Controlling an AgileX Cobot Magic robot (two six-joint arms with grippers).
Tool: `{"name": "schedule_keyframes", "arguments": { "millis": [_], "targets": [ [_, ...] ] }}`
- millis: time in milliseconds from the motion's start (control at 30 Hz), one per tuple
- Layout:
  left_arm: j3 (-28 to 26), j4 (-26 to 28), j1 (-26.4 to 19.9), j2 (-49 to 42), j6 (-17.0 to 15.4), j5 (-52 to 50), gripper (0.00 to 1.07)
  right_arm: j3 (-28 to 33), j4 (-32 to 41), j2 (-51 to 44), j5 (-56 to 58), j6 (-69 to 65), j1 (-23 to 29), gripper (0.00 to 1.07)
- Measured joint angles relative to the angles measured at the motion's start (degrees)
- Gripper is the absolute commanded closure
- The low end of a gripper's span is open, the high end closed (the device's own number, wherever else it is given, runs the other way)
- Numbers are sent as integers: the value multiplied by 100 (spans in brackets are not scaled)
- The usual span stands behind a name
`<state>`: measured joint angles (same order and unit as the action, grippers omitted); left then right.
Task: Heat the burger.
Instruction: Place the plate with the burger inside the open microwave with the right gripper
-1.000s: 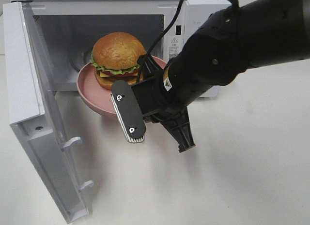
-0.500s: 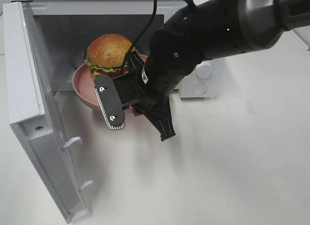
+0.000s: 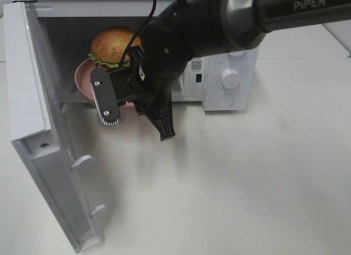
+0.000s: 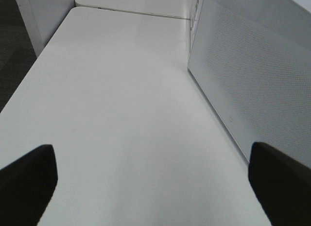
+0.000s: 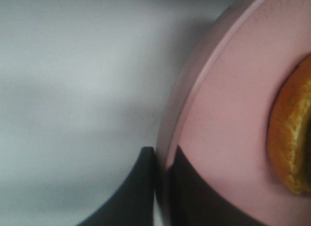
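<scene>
The burger (image 3: 112, 45) sits on a round pink plate (image 3: 82, 79) in the mouth of the open white microwave (image 3: 230, 74), resting partly inside the cavity. My right gripper (image 3: 133, 60) reaches across from the right and is shut on the plate's near rim. In the right wrist view its two dark fingers (image 5: 141, 187) pinch the plate's rim (image 5: 218, 114), with the bun's edge (image 5: 291, 138) beside them. My left gripper (image 4: 155, 182) is open and empty over bare table, and does not show in the exterior view.
The microwave door (image 3: 33, 101) stands wide open to the left, reaching toward the table's front. Its control knobs (image 3: 230, 77) are at the right. In the left wrist view the door's perforated panel (image 4: 252, 90) stands close by.
My right gripper has carried the plate with the burger left and back, from in front of the microwave opening into the cavity. The arm has followed it.
</scene>
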<state>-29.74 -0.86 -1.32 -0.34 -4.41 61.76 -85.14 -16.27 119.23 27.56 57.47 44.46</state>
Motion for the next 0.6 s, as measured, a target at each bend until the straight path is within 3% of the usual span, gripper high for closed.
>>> {"name": "schedule_keyframes", "arguments": {
  "millis": [600],
  "targets": [
    [0,0,0,0,0,0,6,-1444,-206,877,527,-201,-103,107]
  ]
}}
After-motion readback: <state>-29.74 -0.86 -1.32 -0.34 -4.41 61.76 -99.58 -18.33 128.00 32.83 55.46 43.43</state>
